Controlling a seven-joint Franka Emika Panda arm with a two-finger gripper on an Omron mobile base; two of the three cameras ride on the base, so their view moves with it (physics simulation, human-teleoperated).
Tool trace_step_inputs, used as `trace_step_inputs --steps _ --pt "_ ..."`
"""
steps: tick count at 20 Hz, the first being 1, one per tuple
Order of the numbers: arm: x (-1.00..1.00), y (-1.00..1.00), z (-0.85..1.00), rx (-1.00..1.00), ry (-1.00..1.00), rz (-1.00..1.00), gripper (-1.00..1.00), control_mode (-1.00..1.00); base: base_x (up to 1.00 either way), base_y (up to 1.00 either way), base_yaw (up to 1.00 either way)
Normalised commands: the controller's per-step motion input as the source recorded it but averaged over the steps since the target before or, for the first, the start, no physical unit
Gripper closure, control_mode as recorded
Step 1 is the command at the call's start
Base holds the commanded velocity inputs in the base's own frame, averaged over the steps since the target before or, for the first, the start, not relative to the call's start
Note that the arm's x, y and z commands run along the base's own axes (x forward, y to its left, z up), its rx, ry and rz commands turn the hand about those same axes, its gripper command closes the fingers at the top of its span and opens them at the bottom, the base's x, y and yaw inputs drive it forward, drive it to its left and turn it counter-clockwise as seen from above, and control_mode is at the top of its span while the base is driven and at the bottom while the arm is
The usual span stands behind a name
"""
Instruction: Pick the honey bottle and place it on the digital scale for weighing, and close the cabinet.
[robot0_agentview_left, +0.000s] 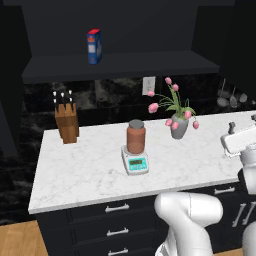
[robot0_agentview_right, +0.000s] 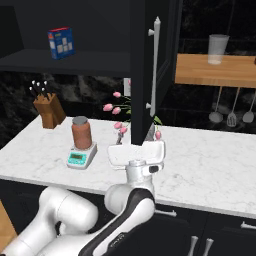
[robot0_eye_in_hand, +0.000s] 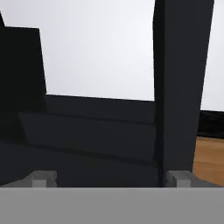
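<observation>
- Jar (robot0_agentview_left: 136, 137) stands upright on the scale (robot0_agentview_left: 135, 161), so weighing looks done
- Gripper (robot0_eye_in_hand: 111, 178), spread wide and empty, faces the open door (robot0_agentview_right: 150, 70) (likely to push it shut)

Nothing can be read: the digital scale (robot0_agentview_left: 135, 163) display and the blue-and-red box (robot0_agentview_left: 94, 46) label are too blurred.

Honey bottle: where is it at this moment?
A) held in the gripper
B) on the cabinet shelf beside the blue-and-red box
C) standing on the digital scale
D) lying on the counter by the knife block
C: the honey bottle stands upright on the digital scale, clear of the gripper.
</observation>
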Motion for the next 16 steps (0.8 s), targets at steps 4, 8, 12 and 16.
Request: trace_step_inputs --steps 4,8,12,16 --pt "0.00 -0.97 0.00 0.10 0.01 -0.08 -1.00 -1.00 0.00 0.00 0.00" --pt "0.01 -0.90 0.00 0.05 0.10 -0.06 -1.00 -1.00 0.00 0.00 0.00" --pt "-0.02 -0.96 0.15 0.10 0.01 -0.03 -1.00 -1.00 0.00 0.00 0.00" --pt "-0.13 -0.70 0.54 0.10 -0.05 0.00 -1.00 -1.00 0.00 0.00 0.00"
